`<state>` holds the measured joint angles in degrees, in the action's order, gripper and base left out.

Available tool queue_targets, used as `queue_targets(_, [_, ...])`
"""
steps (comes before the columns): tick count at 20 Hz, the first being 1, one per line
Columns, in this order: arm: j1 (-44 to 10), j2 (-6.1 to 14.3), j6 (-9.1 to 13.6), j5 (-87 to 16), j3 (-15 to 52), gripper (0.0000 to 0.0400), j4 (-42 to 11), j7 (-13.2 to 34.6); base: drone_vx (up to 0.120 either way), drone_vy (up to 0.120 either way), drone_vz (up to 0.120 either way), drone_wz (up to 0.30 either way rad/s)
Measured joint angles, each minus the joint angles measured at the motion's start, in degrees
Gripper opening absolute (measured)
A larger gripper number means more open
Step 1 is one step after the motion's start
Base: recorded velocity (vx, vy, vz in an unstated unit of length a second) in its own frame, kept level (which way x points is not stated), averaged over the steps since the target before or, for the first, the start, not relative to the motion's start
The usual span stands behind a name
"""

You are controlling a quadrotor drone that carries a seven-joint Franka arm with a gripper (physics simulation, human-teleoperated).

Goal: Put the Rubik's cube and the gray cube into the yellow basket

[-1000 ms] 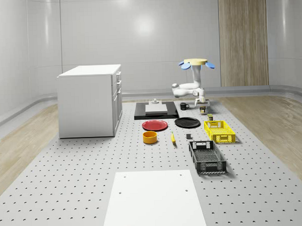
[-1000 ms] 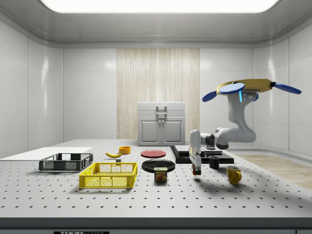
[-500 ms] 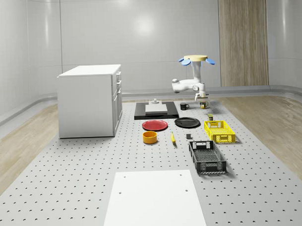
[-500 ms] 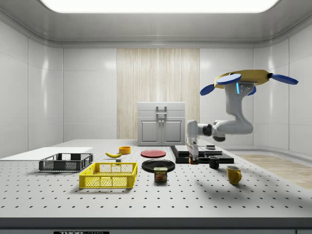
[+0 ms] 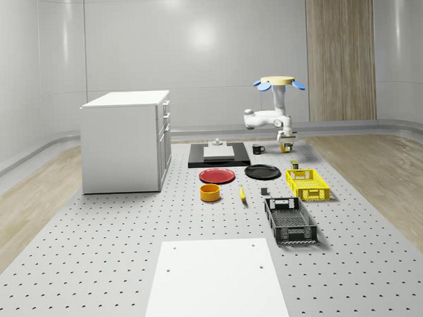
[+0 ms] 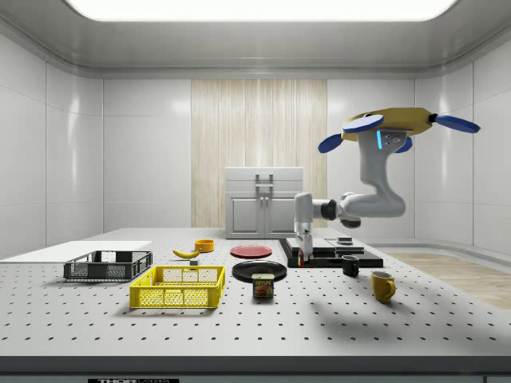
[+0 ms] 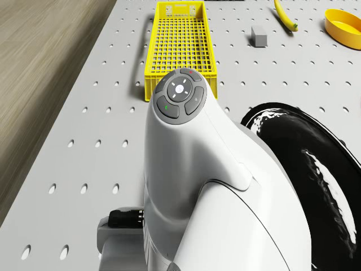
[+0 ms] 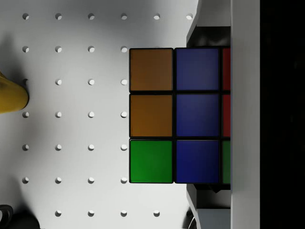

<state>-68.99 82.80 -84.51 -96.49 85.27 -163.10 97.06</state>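
**A:** In the whole-scene view we see the drone (image 5: 281, 81) hovering over the far right of the desk (image 5: 97, 260), its arm hanging the end effector (image 5: 287, 147) in the air beyond the yellow basket (image 5: 307, 184). The basket looks empty, and the gray cube (image 5: 264, 193) sits on the desk to its left, so we judge neither cube delivered yet.

**B:** And from the side?

**A:** In the side view the drone (image 6: 395, 125) floats above the black mat (image 6: 335, 256), with the end effector (image 6: 303, 256) hanging above the desk, well right of the yellow basket (image 6: 179, 287). What it carries is too small to make out there.

**B:** The drone view?

**A:** The arm's white body blocks much of it. Past it we see the yellow basket (image 7: 179, 39), empty as far as it shows, and the gray cube (image 7: 259, 35) apart from it on the desk.

**B:** And the wrist view?

**A:** The Rubik's cube (image 8: 176, 114) sits close against the camera, orange, blue and green squares facing us, its right side cut off by a dark band. We judge the end effector is clamped on it, carrying it toward the basket; the gray cube remains to be fetched.
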Motion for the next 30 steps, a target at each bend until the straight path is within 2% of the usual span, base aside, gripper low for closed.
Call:
queue_targets(6, [-0.11,1.20,-1.11,0.51,0.16,0.0325,0.02,0.11,0.120,0.033,0.000,0.000])
queue_targets(30, [-0.41,5.00,-4.62,2.01,0.58,0.0325,0.09,0.39,0.120,0.000,0.000,0.000])
